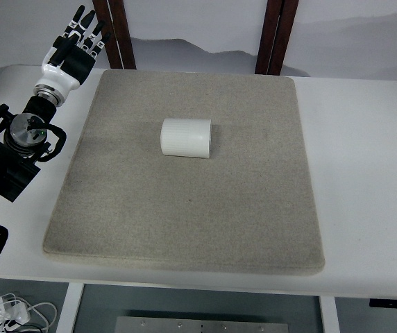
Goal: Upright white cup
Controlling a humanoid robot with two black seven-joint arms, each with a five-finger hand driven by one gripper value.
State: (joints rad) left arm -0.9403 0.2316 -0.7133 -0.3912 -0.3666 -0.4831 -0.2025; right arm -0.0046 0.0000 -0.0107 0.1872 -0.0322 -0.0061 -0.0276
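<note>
A white cup (186,138) is seen lying on its side on a grey felt mat (191,222), slightly above and left of the mat's middle. Its ribbed wall is turned toward the camera, and its axis runs roughly left to right (which end is the mouth cannot be told). The mat is spread over most of the white worktop (365,173), whose bare surface is left showing to the mat's right and along its near edge.

The left hand (73,43) is held off the mat's far-left corner, apart from the cup and over the worktop's edge. Its fingers (87,28) are extended and loosely spread, pointing away from the camera, and nothing is held in them. The black forearm is seen trailing back to the picture's left edge, beside the mat's left border.
</note>
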